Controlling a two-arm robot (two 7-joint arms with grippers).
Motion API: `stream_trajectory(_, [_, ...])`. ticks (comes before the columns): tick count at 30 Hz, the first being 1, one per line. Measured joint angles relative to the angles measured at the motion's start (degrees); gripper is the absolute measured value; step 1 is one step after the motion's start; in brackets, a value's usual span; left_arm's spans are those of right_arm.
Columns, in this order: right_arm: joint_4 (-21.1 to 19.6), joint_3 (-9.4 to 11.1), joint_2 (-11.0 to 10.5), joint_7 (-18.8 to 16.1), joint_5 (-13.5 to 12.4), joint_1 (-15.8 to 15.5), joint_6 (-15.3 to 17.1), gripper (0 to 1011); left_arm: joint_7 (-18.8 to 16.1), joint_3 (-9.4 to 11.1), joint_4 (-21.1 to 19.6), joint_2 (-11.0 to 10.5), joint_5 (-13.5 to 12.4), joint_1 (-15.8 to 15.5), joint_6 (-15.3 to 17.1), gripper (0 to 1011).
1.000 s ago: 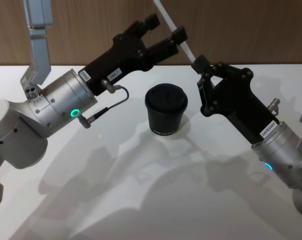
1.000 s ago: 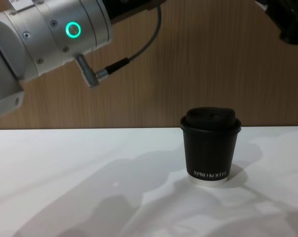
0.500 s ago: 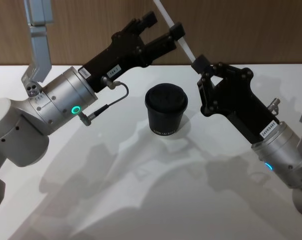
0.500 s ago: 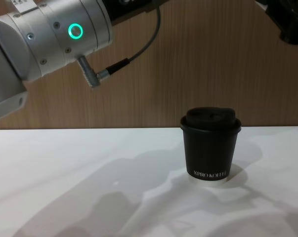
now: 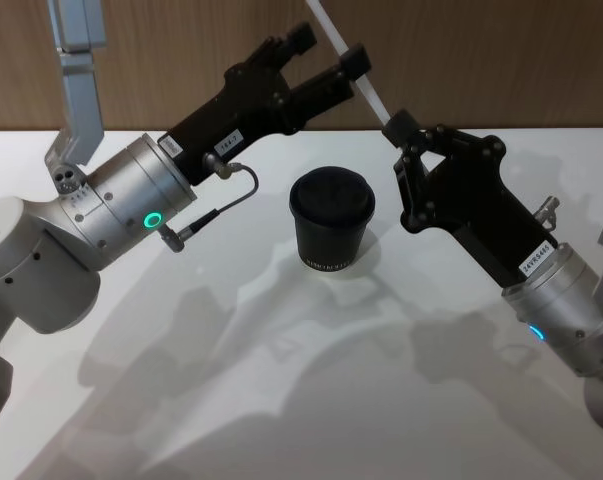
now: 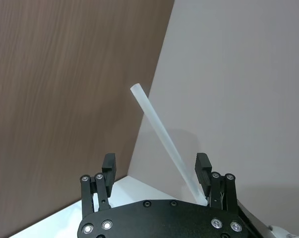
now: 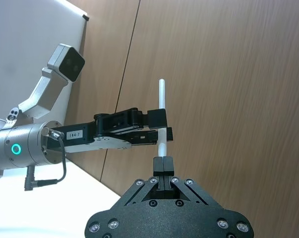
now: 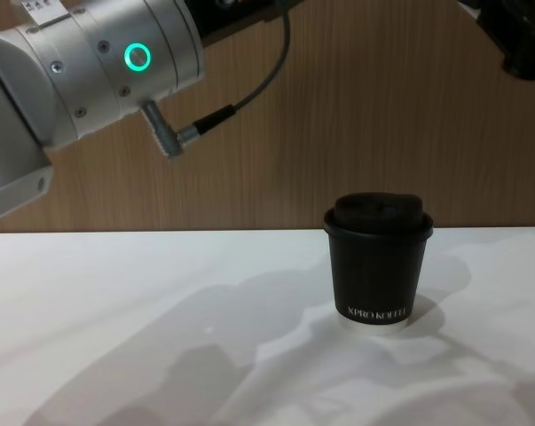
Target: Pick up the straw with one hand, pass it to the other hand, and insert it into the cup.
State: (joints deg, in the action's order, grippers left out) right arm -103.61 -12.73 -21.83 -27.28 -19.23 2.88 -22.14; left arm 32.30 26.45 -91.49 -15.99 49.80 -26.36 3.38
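Two grippers, one thin white plastic straw [image 5: 373,97].
Right gripper [image 5: 396,128] pinches its end; left gripper [image 5: 329,50] gapes wide around it.

White straw [image 5: 328,24], tilted, lower end pinched in right gripper [image 5: 395,128]; shaft passes between the spread fingers of left gripper [image 5: 329,50]. Black lidded cup [image 5: 331,222] upright below both.

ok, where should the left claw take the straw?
Take the straw on the bare shaft above the right claw, which pinches its lower end. Come from the robot's left, fingers across the tilted tube; the open left claw straddles it there.
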Motion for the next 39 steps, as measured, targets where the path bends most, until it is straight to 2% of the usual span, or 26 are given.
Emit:
stream_trajectory(11, [0.0,0.0,0.0,0.0,0.0,0.0,0.0,0,2.28,0.44,0.86,0.06,1.85,-0.48,-0.29,1001])
stream_trajectory(23, [0.0,0.0,0.0,0.0,0.0,0.0,0.0,0,4.37,0.69,2.59,0.24,4.81,-1.33,1.02,1001])
stream_trajectory(30, [0.0,0.0,0.0,0.0,0.0,0.0,0.0,0,4.94,0.75,3.08,0.27,5.62,-1.58,1.38,864])
stream_trajectory(31, [0.0,0.0,0.0,0.0,0.0,0.0,0.0,0,5.02,0.76,3.14,0.28,5.75,-1.62,1.44,807])
stream_trajectory(39, [0.0,0.0,0.0,0.0,0.0,0.0,0.0,0,5.33,0.82,3.41,0.32,6.2,-1.75,1.65,572])
